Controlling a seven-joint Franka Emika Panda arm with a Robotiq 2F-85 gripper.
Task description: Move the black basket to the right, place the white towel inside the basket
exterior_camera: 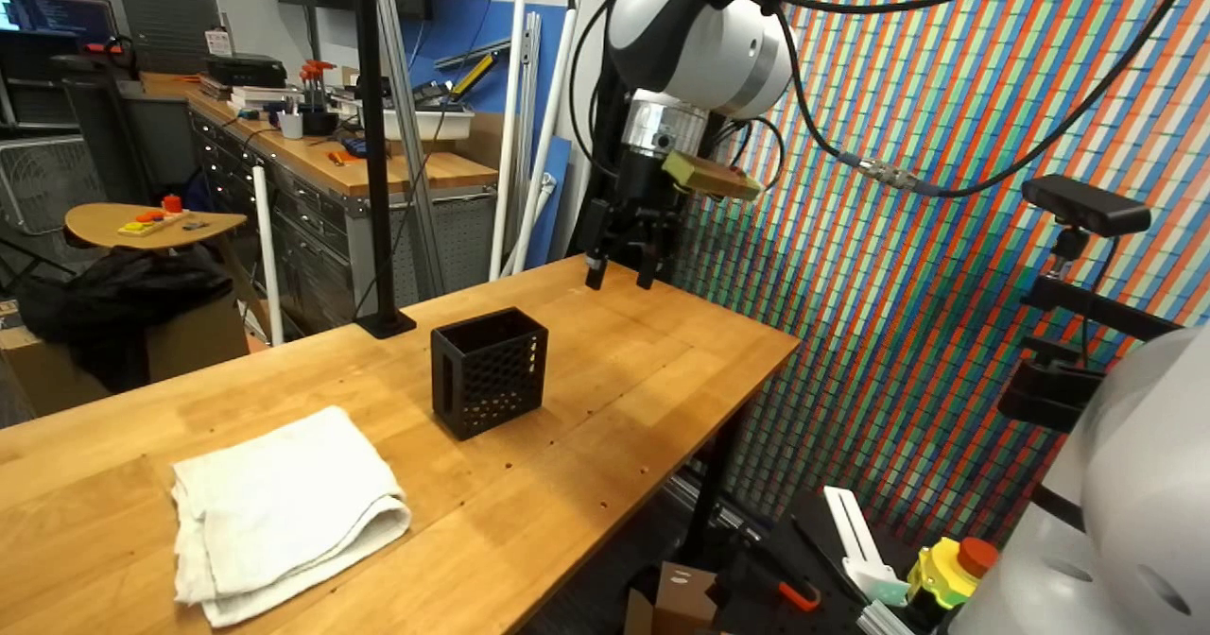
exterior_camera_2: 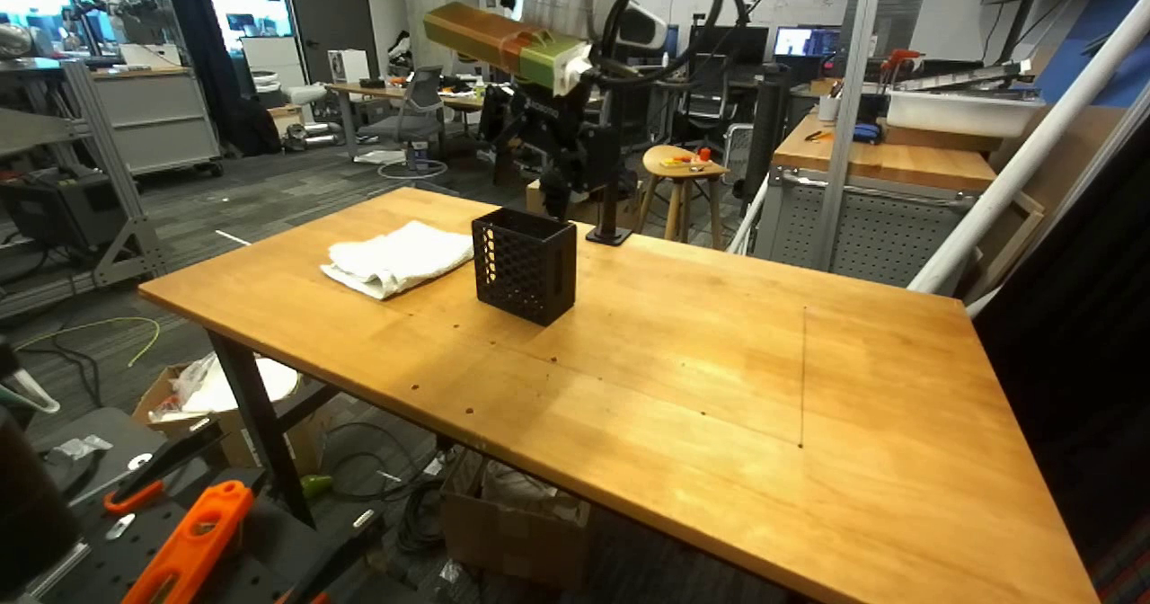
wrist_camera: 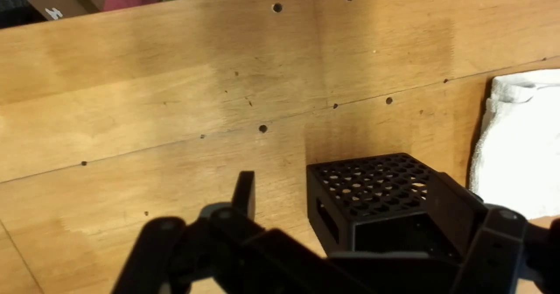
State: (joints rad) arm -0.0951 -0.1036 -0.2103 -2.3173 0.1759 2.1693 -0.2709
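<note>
Hovers with gripper point(exterior_camera: 620, 277) fingers spread and released, apart from the upright, boxy, perforated black basket point(exterior_camera: 491, 377) on the wooden table point(exterior_camera: 614, 370). Can see, near that basket, a rumpled white towel point(exterior_camera: 284, 503) folded roughly square.

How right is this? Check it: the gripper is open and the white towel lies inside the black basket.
"Inside" is wrong: in an exterior view the white towel lies on the table, apart from the black basket. The gripper is open, as stated.
</note>
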